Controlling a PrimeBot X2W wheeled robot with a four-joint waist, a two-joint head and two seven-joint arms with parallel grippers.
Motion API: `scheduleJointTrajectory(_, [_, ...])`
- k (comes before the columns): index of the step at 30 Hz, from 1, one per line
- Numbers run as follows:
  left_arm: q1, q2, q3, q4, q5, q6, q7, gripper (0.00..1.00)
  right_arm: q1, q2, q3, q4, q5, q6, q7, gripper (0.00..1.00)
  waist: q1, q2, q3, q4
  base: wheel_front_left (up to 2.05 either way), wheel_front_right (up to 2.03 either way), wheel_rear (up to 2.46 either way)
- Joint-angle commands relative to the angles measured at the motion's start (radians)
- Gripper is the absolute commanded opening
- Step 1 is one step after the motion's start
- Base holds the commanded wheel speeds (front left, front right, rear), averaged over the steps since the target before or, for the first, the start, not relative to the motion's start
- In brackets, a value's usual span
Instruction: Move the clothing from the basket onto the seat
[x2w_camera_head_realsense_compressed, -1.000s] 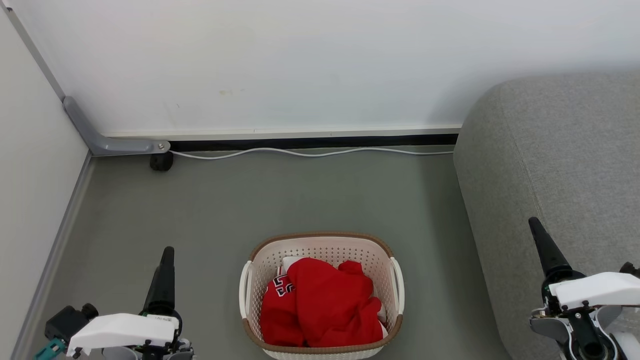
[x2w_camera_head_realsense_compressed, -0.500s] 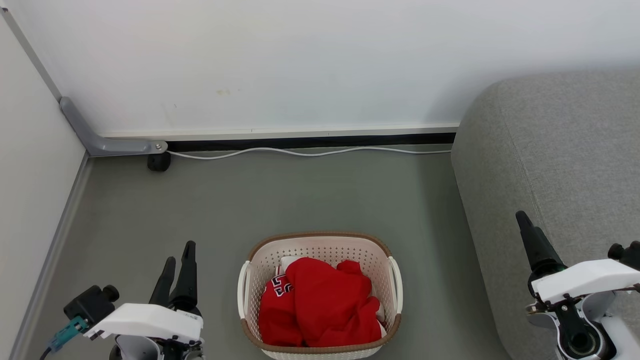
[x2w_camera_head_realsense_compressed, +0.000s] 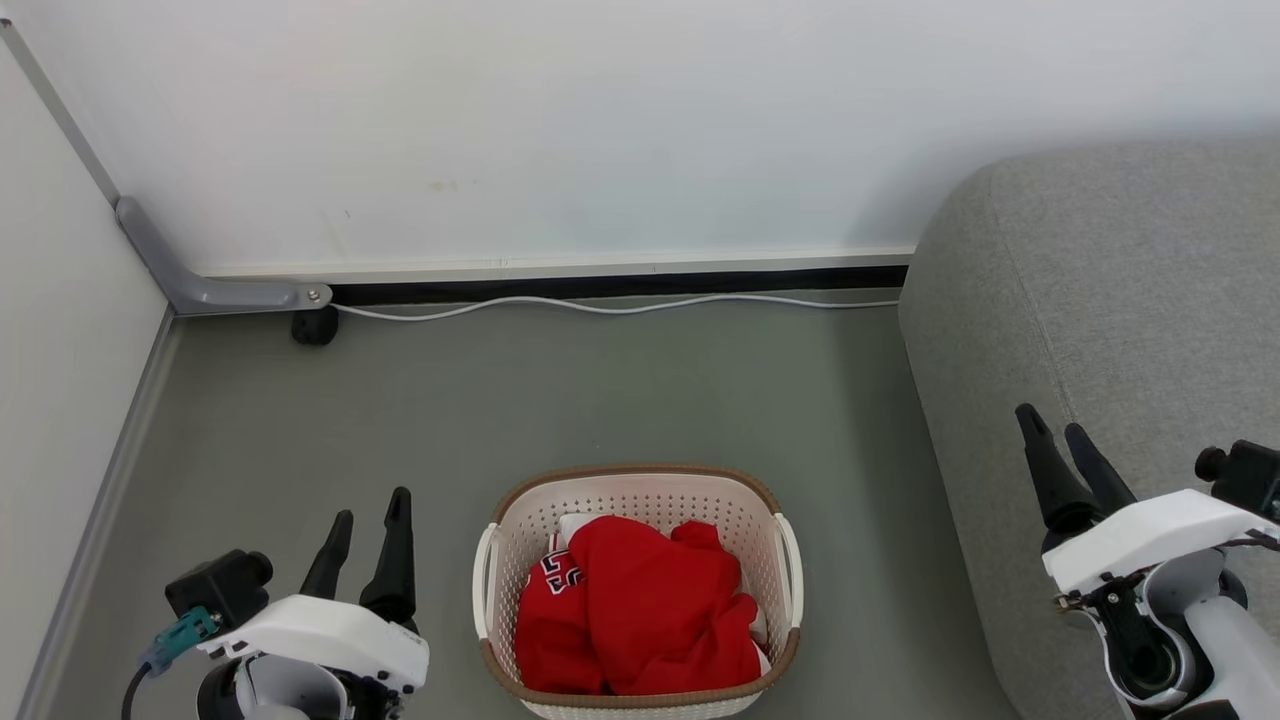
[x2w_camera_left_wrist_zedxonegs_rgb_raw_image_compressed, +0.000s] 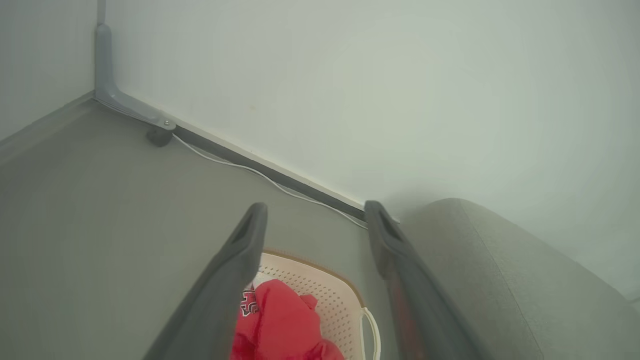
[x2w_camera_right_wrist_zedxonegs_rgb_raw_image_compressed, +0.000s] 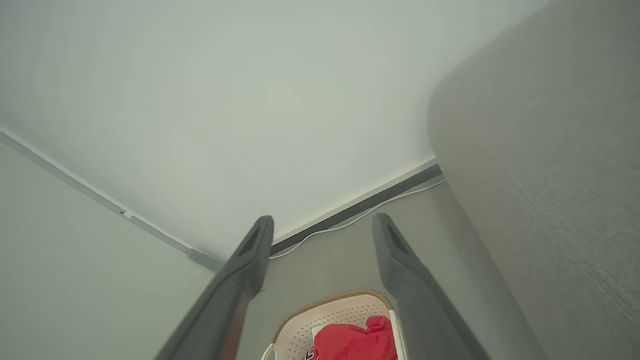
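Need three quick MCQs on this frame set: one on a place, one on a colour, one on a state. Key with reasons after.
1. Where does the basket stand?
A. on the floor, left of the sofa
B. on a table
C. on a shelf

2. The clothing in the basket is mostly:
A. blue
B. green
C. red

3. The left pincer is:
A. shut on cloth
B. open and empty
C. shut and empty

Key:
1 A: the head view shows it on the grey floor beside the sofa's end.
2 C: a red pile lies in it, with a little white at the edges.
3 B: its two fingers stand apart with nothing between them, clear of the basket.
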Motion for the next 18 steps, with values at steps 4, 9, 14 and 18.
scheduleJointTrajectory(4, [-0.076, 0.024, -0.001, -0.007, 0.078, 0.026, -0.024, 1.0, -0.062, -0.029, 0.035, 0.002, -0.071, 0.005, -0.026, 1.0, -0.0001, 0.0, -0.002, 0.0, 0.0, 0.0, 0.0])
scheduleJointTrajectory(9, [-0.084, 0.029, -0.017, -0.005, 0.141, 0.053, -0.039, 1.0, -0.081, -0.042, 0.065, 0.023, -0.132, 0.006, -0.04, 1.0, -0.0001, 0.0, -0.003, -0.001, 0.0, 0.0, 0.0])
scheduleJointTrajectory(14, [-0.094, 0.035, -0.034, -0.002, 0.201, 0.072, -0.053, 1.0, -0.104, -0.056, 0.092, 0.041, -0.183, 0.006, -0.055, 1.0, -0.0001, 0.0, -0.002, -0.004, 0.0, 0.0, 0.0])
scheduleJointTrajectory(18, [-0.102, 0.037, -0.045, -0.001, 0.245, 0.086, -0.065, 1.0, -0.122, -0.069, 0.113, 0.054, -0.221, 0.006, -0.067, 1.0, -0.0001, 0.0, 0.001, -0.006, 0.0, 0.0, 0.0])
